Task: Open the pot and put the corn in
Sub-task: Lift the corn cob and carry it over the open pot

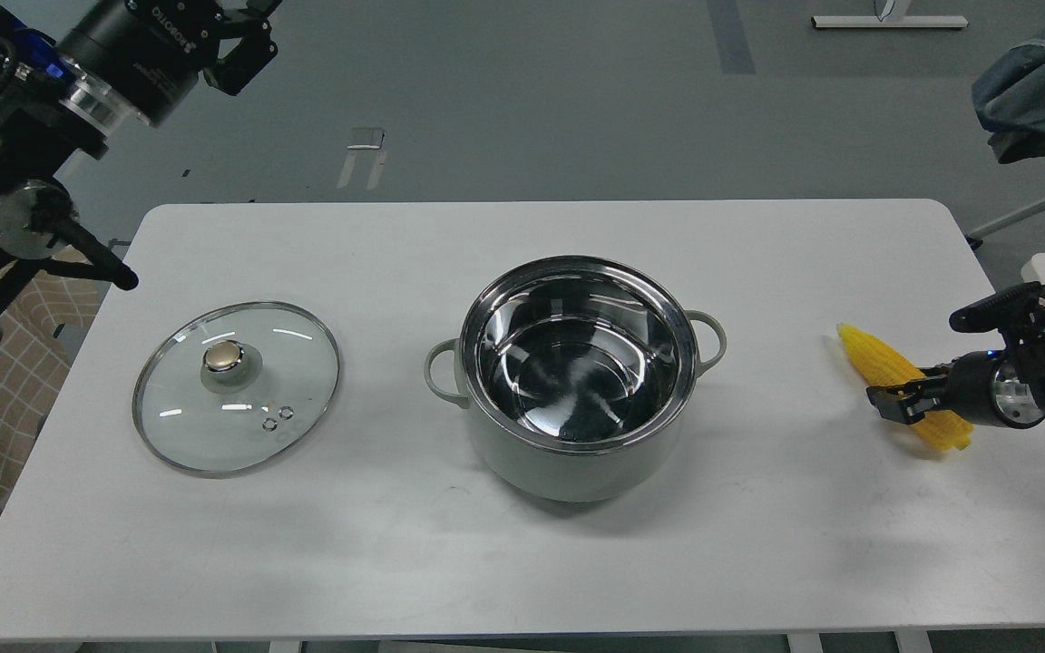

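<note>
pot (577, 376): stood open at table centre
corn (894, 381): at 3 o'clock, under right gripper (905, 399), grasp unclear
left gripper (246, 41): at 10 o'clock, state unclear

Your left arm (78, 63) is black with a silver ring, blue accent, white lettering and loose cables; your right arm (1021, 385) shows a silver disc.

Pale grey-green pot (577, 453) stands open mid-table (steel interior bare); yellow corn (881, 358) lies far right
</note>
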